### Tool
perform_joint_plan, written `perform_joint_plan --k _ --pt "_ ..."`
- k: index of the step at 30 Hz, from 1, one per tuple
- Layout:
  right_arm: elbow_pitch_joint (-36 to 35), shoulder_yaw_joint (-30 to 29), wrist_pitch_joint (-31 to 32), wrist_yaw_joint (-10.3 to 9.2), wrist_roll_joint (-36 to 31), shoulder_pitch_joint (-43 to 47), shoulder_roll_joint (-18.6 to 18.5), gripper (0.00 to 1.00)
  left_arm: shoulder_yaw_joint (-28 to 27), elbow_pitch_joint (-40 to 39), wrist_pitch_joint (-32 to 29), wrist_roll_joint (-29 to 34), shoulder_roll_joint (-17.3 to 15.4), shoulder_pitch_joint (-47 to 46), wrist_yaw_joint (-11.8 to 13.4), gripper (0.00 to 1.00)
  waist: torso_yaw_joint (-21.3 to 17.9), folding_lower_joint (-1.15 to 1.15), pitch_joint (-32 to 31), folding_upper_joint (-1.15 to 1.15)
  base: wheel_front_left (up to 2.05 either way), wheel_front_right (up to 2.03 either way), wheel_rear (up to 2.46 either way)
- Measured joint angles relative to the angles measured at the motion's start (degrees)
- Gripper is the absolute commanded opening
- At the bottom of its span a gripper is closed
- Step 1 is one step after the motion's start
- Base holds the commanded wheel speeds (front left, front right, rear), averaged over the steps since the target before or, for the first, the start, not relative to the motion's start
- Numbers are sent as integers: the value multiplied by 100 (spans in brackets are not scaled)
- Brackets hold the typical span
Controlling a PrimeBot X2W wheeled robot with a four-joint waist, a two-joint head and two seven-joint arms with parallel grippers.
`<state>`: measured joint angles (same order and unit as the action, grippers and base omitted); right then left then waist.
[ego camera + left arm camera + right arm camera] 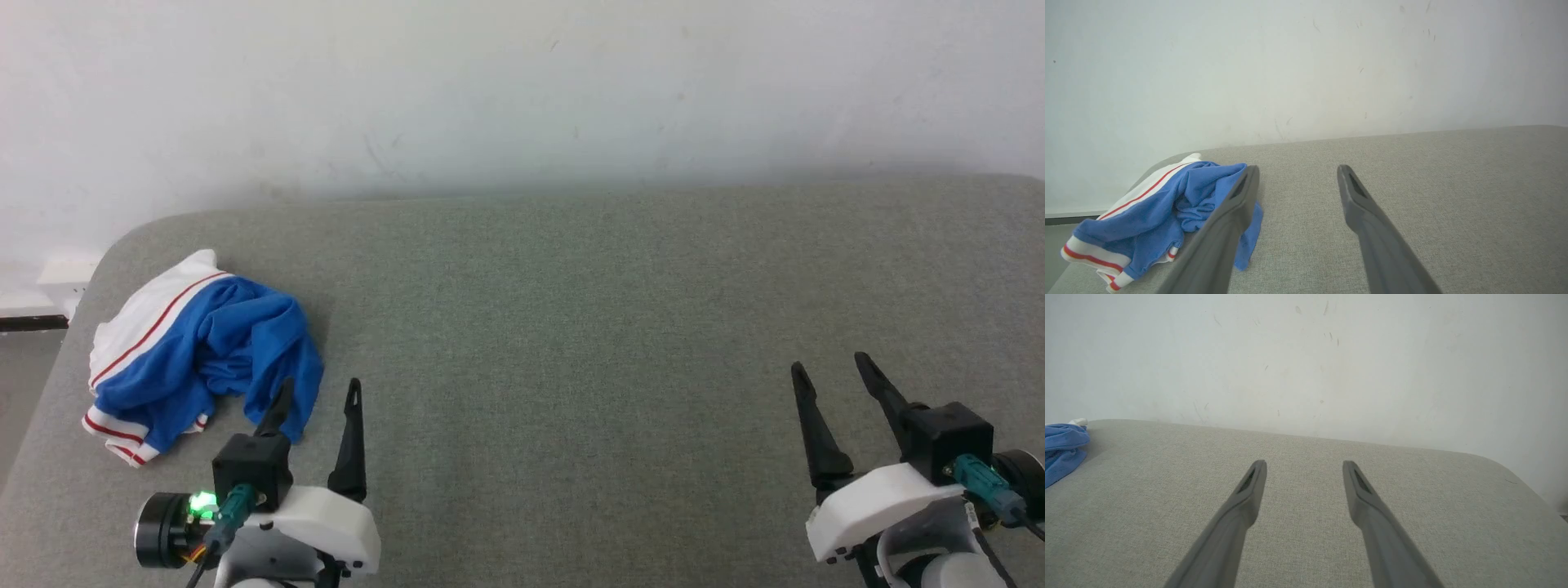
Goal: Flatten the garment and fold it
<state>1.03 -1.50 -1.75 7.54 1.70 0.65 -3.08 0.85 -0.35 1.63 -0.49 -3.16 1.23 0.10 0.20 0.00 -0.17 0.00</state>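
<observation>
Nearest the camera, the left end effector [319,384] and the right end effector [829,363] are both standing wide and holding nothing, hovering low over the grey worktop [571,327]. Just beside the left one's outer finger, the garment [204,343] is lying in a crumpled heap near the worktop's left corner, well apart from the right one. Flattening is seemingly not yet begun. The next move is likely calling for the left arm to pinch an edge and draw the cloth toward the middle.
</observation>
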Motion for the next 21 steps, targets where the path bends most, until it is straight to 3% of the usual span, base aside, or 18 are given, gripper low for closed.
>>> perform_joint_plan --k 21 --pt "210 -80 -246 0 100 75 0 100 75 -18 252 -46 0 137 -1 100 228 0 -63 1 0 0 0"
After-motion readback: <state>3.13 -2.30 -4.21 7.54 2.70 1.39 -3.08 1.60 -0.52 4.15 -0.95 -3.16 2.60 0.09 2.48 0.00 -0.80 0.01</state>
